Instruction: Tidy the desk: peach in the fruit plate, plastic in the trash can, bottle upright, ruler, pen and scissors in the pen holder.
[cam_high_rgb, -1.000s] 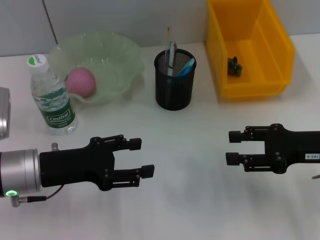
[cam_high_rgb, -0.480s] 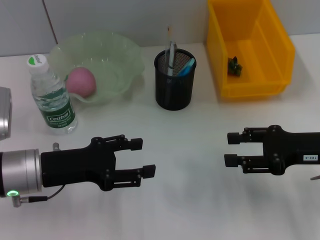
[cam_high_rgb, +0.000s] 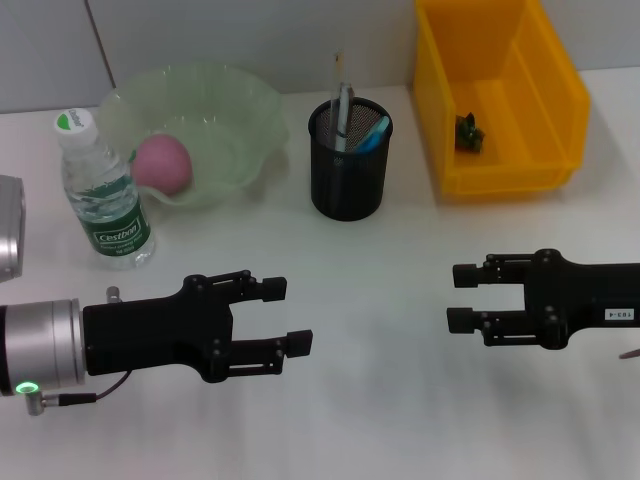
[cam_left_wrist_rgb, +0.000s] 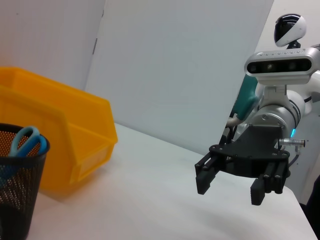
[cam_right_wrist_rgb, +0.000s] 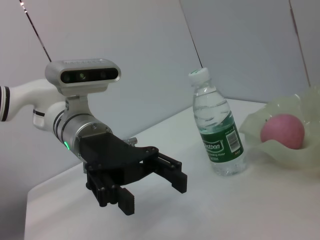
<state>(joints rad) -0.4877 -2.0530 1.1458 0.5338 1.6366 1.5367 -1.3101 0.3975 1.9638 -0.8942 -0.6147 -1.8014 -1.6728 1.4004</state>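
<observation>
Both end effectors hang open and empty over the tabletop (cam_high_rgb: 380, 300): left end effector (cam_high_rgb: 285, 318), right end effector (cam_high_rgb: 462, 297). Ahead of them, peach (cam_high_rgb: 162, 164) sits in the fruit plate (cam_high_rgb: 240, 105), water bottle (cam_high_rgb: 100, 195) upright, pen holder (cam_high_rgb: 349, 165) filled. A careless retreat could topple the bottle.

White desk (cam_high_rgb: 400, 420), smooth and matte, spread across the whole lower part of the head view, faintly shadowed here and there. Behind it, meeting its far edge, a pale grey wall (cam_high_rgb: 250, 40), split by a thin dark seam (cam_high_rgb: 97, 38) slanting down toward the desk. In the left wrist view, the same wall in two flat panels, a lighter one beside a darker one. In the right wrist view, a desk corner, with grey wall beyond.
</observation>
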